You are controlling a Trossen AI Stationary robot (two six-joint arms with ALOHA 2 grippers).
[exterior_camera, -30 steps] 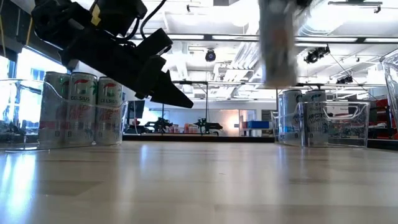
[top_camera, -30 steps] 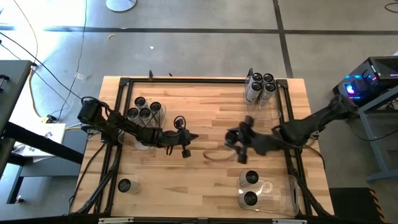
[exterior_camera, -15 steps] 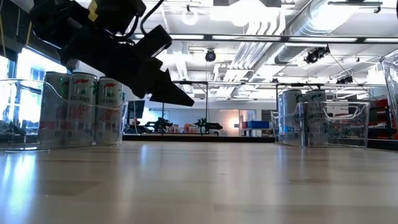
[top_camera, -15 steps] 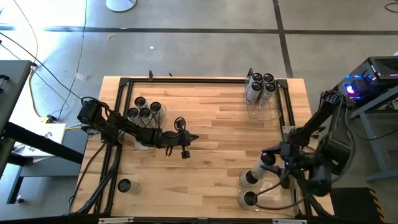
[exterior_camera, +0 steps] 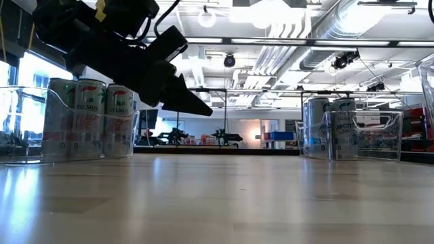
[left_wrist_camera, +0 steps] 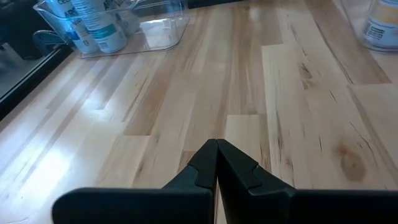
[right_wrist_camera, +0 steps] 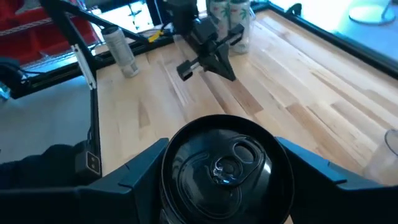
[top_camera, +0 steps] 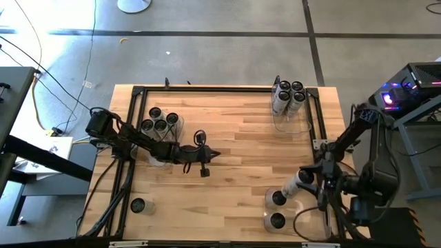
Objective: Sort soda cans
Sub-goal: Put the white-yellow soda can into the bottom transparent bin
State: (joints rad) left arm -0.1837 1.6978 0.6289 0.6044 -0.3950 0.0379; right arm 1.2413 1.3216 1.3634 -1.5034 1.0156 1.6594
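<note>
My right gripper (top_camera: 301, 180) holds a can (top_camera: 292, 183) above the bin (top_camera: 322, 219) at 5 o'clock; next I must lower it upright. Left gripper (top_camera: 207, 156) waits, closed.

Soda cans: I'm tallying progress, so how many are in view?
12: four in the back-left bin, four in the back-right bin, two in the front-right bin, one in the right gripper, one loose front-left. Others may hide.
</note>
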